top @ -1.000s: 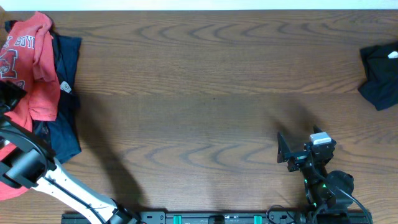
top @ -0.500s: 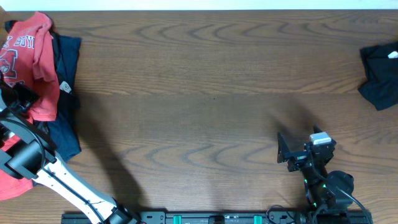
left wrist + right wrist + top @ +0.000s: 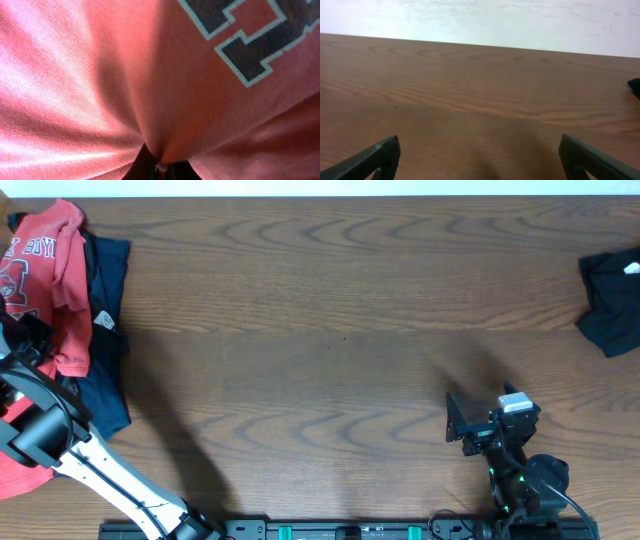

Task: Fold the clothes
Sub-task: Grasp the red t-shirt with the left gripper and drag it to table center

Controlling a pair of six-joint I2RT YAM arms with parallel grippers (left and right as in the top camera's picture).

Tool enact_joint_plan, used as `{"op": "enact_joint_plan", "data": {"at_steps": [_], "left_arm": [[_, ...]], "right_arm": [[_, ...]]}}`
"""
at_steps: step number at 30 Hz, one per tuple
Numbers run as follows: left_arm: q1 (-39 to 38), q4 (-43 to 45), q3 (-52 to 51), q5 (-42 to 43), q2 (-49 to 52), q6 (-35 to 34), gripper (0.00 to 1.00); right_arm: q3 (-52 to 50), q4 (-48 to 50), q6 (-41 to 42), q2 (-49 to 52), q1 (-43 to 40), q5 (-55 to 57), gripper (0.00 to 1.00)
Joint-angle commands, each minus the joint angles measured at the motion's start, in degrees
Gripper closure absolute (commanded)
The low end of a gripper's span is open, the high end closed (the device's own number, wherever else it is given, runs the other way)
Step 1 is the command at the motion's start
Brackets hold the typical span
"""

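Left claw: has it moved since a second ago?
Yes. In the overhead view the left claw has edged slightly right, towards the navy cloth, and is now shut on the coral-red T-shirt.

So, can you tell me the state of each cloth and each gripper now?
coral-red T-shirt: crumpled, not folded, pinched at one fold
navy garment: lying partly under the T-shirt
dark garment: crumpled, alone at far right
left gripper: shut on the T-shirt
right gripper: open, empty

Coral-red T-shirt [image 3: 115, 75] fills frame, pinched in left claw [image 3: 160, 169] bottom centre; navy-white lettering [image 3: 252, 50] upper right.
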Motion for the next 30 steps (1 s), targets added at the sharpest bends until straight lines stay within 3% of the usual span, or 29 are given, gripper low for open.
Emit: {"op": "enact_joint_plan", "data": {"at_steps": [1, 15, 30], "left_arm": [[-2.45, -1.49, 2.84, 0.42, -3.45, -1.05, 0.94], [-15.37, -3.56, 5.92, 0.42, -20.85, -2.73, 0.94], [-47.45, -3.58, 5.9, 0.42, -23.76, -3.58, 0.94]], "right_arm": [[-0.2, 0.04, 1.01, -0.39, -0.44, 0.15, 0.01], [-0.2, 0.04, 1.01, -0.39, -0.44, 0.15, 0.01], [-0.2, 0.04, 1.01, -0.39, -0.44, 0.15, 0.01]]}}
